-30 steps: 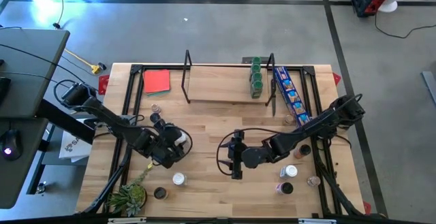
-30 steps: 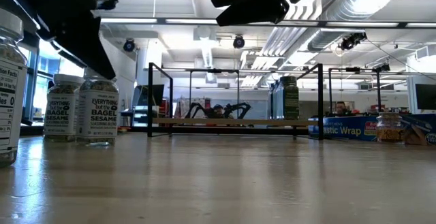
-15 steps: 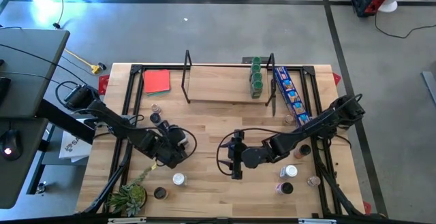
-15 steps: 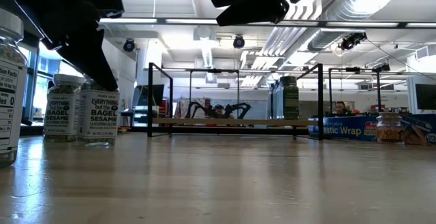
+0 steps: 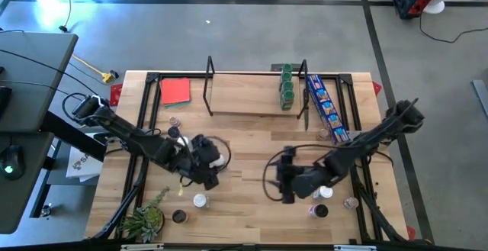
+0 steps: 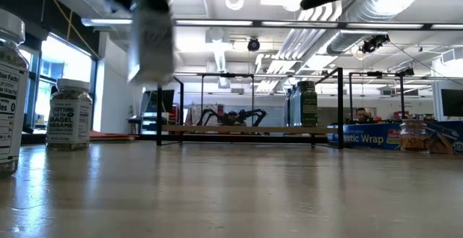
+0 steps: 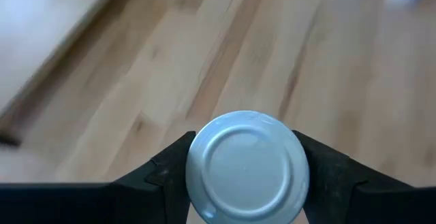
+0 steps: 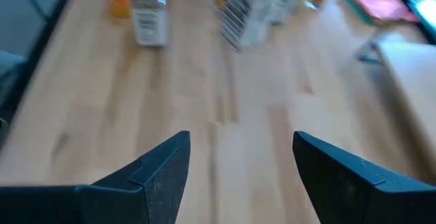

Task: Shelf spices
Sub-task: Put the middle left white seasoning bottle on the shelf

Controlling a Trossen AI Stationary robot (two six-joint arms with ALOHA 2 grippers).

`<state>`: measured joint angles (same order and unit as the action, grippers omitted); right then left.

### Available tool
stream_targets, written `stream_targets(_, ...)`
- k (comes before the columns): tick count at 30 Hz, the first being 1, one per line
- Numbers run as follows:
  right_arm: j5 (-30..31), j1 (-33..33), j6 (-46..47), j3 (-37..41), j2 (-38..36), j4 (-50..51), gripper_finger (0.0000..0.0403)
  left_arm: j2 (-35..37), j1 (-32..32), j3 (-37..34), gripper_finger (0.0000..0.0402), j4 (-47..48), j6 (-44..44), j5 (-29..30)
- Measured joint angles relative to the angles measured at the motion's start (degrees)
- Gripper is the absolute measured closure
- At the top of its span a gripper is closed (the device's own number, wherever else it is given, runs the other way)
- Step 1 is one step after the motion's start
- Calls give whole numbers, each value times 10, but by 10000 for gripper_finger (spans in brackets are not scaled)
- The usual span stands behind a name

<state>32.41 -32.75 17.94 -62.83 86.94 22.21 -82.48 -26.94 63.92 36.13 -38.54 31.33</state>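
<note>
High view: left gripper (image 5: 207, 176) over the table's left-centre w/ a white-topped spice jar (image 5: 201, 148) in its jaws. Right gripper (image 5: 287, 185) right of centre, nothing in it. Shelf (image 5: 255, 102) at the back edge, green-topped jars (image 5: 287, 88) stacked at its right end. More jars loose along both sides of the table (image 5: 244, 224).

Low view: the held jar (image 6: 150, 39) hangs blurred, clear of the tabletop; bagel-seasoning jar (image 6: 70, 115) stands below-left.

Left wrist: fingers (image 7: 174, 169) pinch the jar betw. them, its white round end (image 7: 248, 167) facing the cam.

Right wrist: fingers (image 8: 167, 166) spread apart, bare wood betw. them.
</note>
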Motion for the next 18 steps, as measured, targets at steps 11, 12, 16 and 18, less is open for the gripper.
stream_targets(11,227,-115,165,0,-93,151,148,-25,201,165,205,-50,325,-162)
stream_targets(12,238,-122,167,0,-92,152,148,-37,230,181,205,-52,350,-195)
stream_targets(16,246,-139,185,-1,-90,155,148,-102,337,253,205,-37,464,-312)
stream_targets(18,246,-142,217,-1,-89,159,148,-140,380,291,205,-18,517,-353)
